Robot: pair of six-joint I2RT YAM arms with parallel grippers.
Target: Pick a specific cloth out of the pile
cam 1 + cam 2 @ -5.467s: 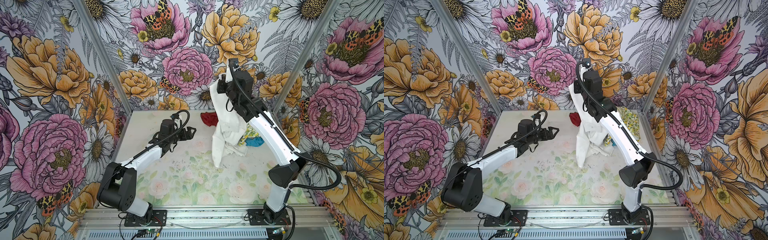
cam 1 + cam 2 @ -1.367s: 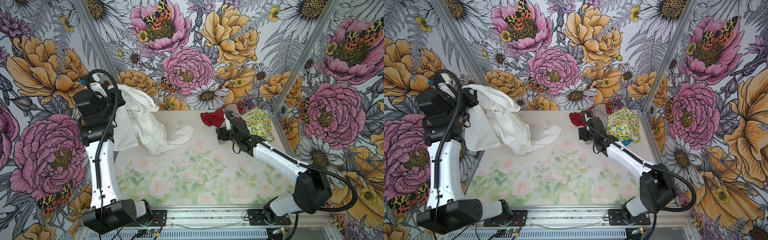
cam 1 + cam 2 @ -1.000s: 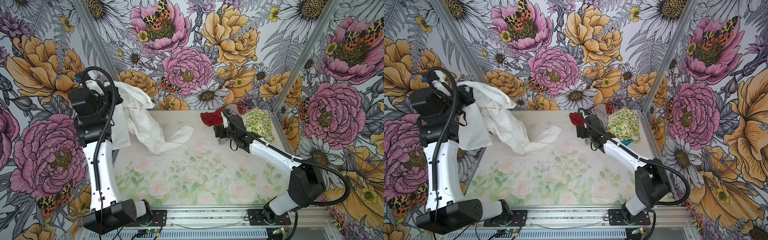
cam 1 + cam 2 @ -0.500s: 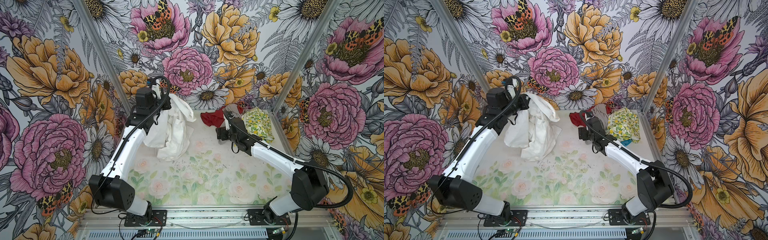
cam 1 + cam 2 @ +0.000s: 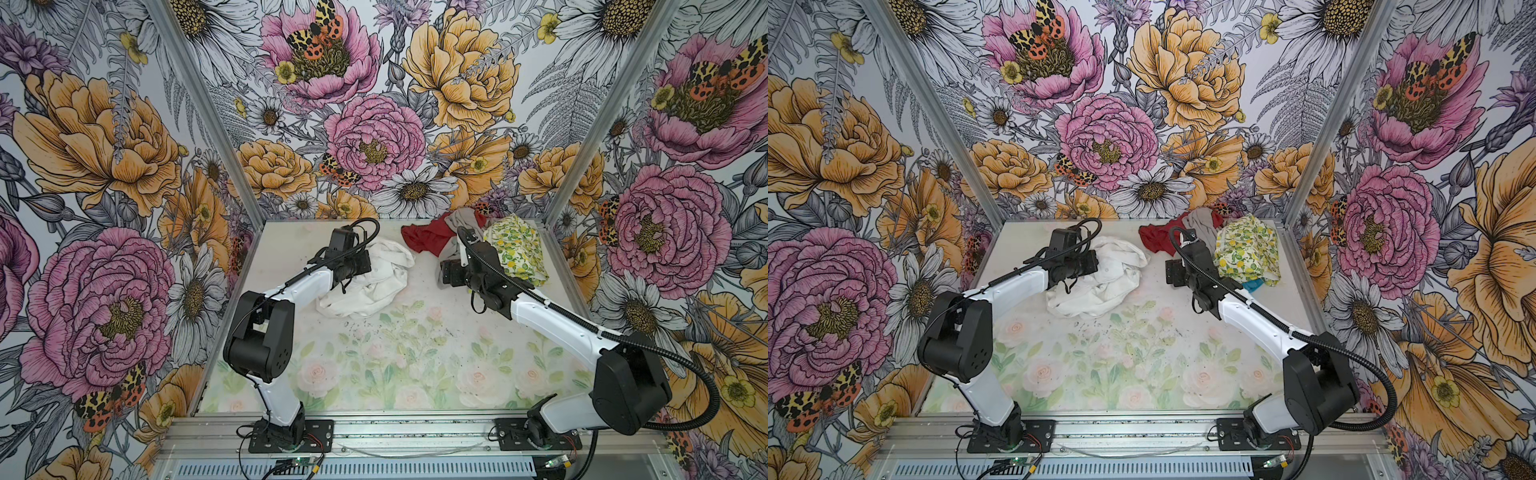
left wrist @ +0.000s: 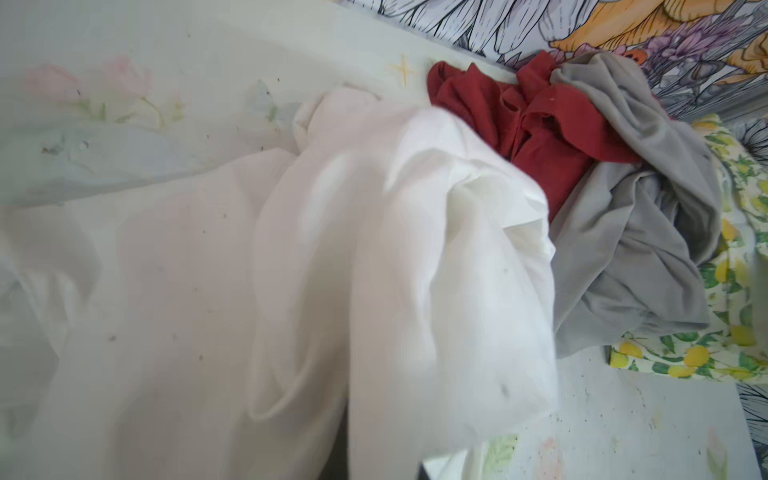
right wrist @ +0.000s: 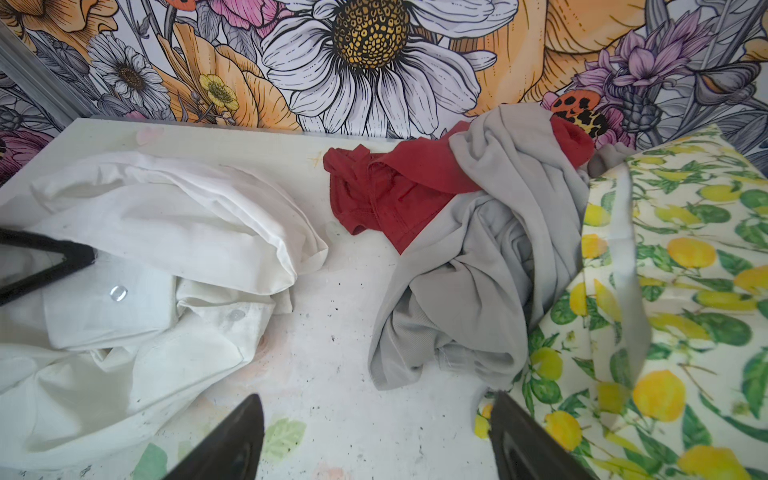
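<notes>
The white cloth (image 5: 376, 284) lies crumpled on the counter (image 5: 415, 357) at its back left, apart from the pile (image 5: 511, 237) of red cloth (image 5: 424, 241), grey cloth (image 5: 462, 217) and lemon-print cloth (image 5: 523, 262) in the back right corner. The left hand (image 5: 362, 266) is pressed together, pinching a fold of the white cloth. The right hand (image 7: 374, 419) hovers spread and empty over bare counter between the white cloth and the pile.

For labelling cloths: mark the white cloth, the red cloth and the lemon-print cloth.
white cloth (image 5: 378, 286): top view, crumpled middle.
red cloth (image 7: 374, 195): right wrist view, flat middle.
lemon-print cloth (image 5: 519, 249): top view, middle.
</notes>
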